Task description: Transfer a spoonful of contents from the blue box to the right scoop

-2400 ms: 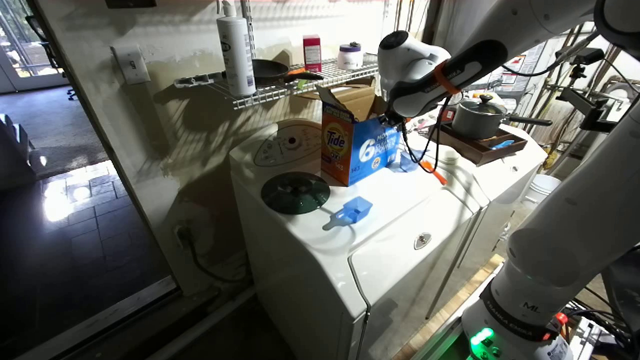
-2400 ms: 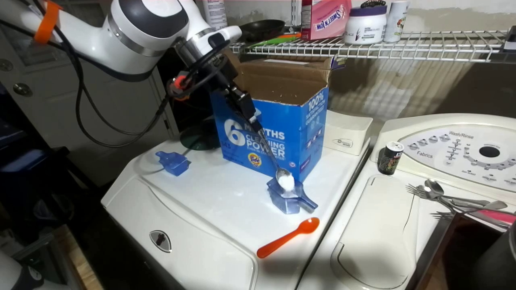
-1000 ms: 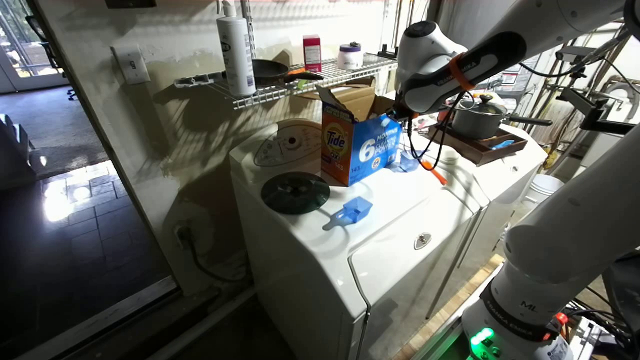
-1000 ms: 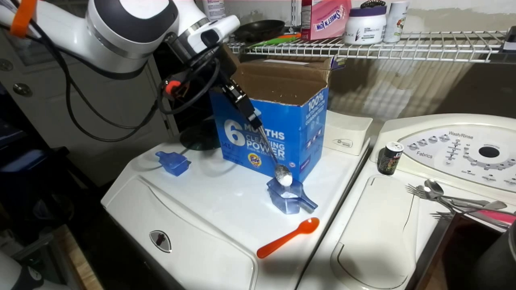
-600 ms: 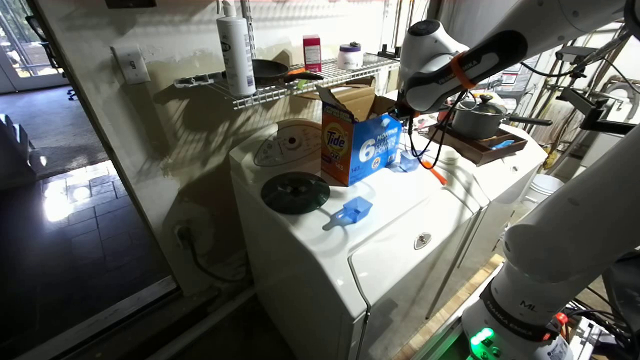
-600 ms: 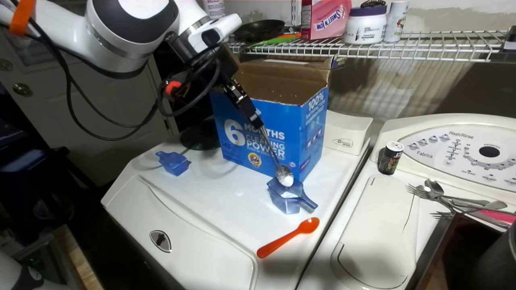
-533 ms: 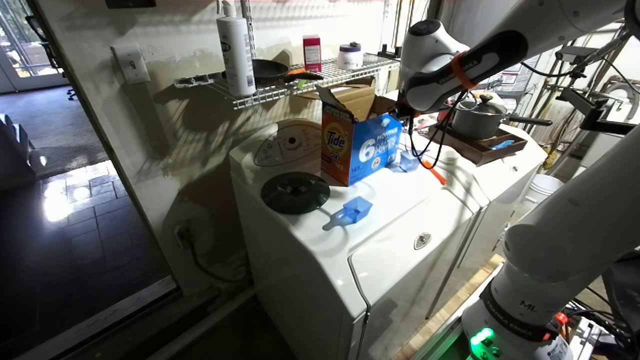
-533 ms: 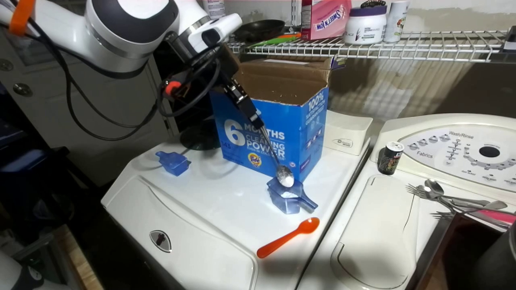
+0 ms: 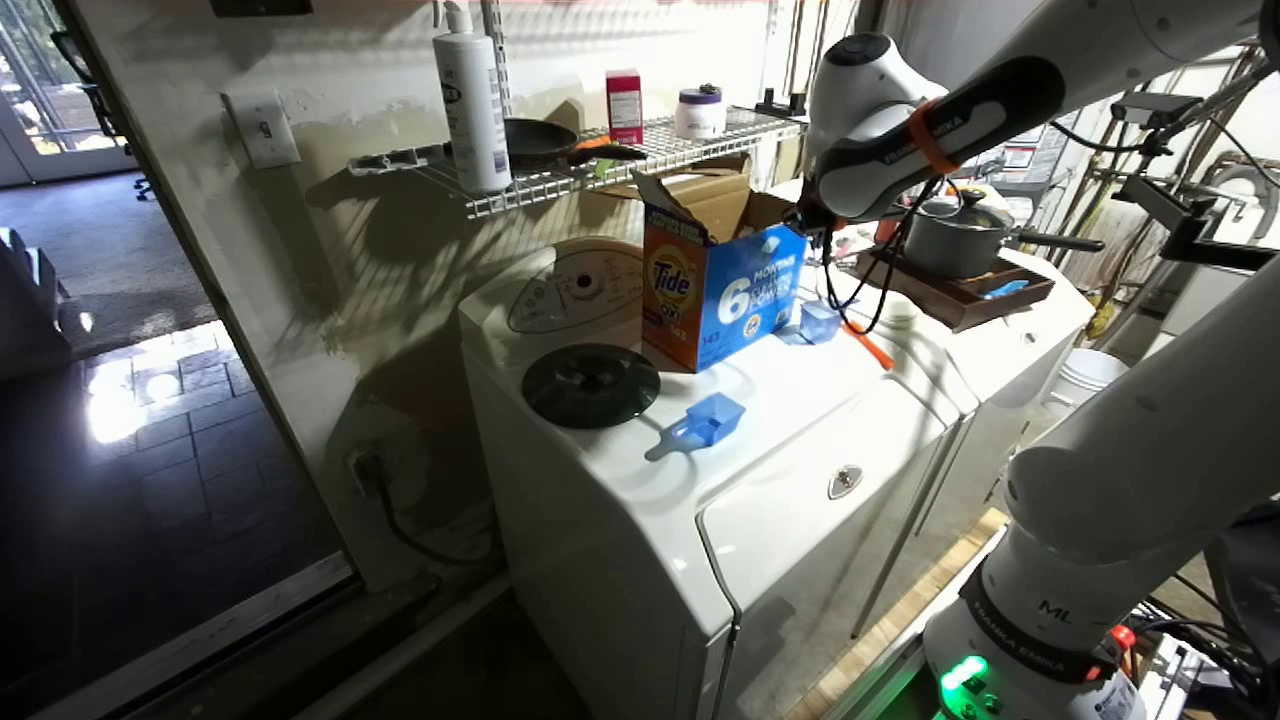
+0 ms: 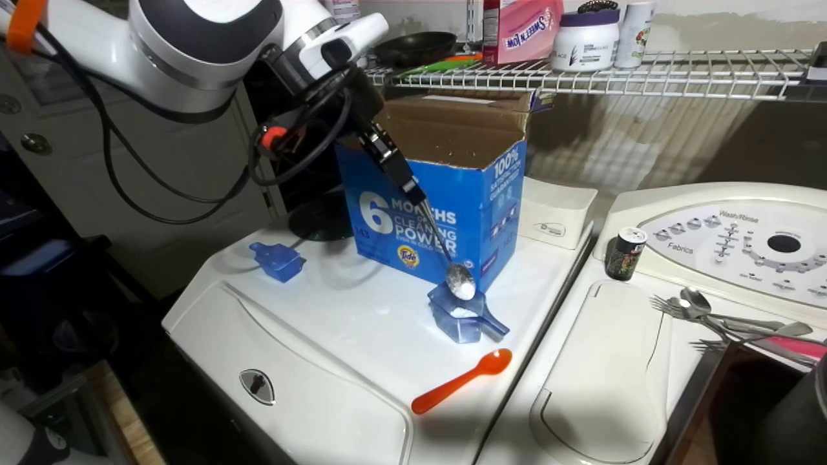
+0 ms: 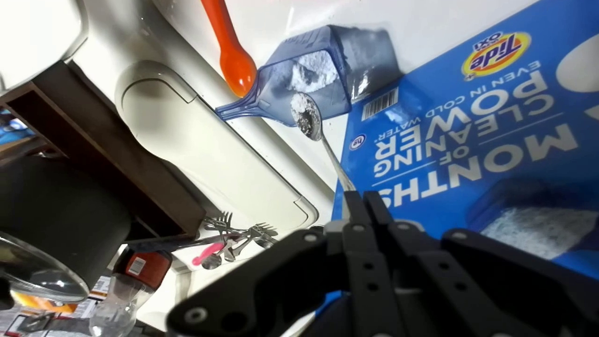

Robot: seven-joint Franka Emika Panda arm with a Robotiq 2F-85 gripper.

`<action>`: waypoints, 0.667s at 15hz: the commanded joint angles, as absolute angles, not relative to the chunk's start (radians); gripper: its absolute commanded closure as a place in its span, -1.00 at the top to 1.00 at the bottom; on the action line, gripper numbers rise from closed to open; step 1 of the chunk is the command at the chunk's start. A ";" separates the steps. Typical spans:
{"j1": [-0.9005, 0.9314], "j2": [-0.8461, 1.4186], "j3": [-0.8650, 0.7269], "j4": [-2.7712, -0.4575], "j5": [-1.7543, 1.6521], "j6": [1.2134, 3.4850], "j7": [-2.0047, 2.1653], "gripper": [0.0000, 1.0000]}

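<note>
Pinching the metal spoon (image 11: 309, 122) in the gripper (image 11: 365, 197), holding its powdery bowl over the right scoop (image 10: 465, 330), at six o'clock from the blue box (image 10: 447, 189) in an exterior view.

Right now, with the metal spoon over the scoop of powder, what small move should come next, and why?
Probably tip the metal spoon a little more: white powder clings to its end, which hangs over the pale blue scoop already holding some.

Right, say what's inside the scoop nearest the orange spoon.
White powder lies in the scoop, hiding whatever's beneath it; in the wrist view, the metal spoon covers another part.
</note>
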State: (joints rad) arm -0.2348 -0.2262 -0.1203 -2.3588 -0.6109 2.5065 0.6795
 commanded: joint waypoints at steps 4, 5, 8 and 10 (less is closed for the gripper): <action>-0.246 -0.282 -0.091 -2.382 -0.609 2.481 0.667 -0.98; -0.243 -0.286 -0.087 -2.381 -0.605 2.474 0.658 -0.98; -0.241 -0.302 -0.063 -2.376 -0.620 2.422 0.645 -0.98; -0.237 -0.312 -0.046 -2.373 -0.630 2.371 0.634 -0.98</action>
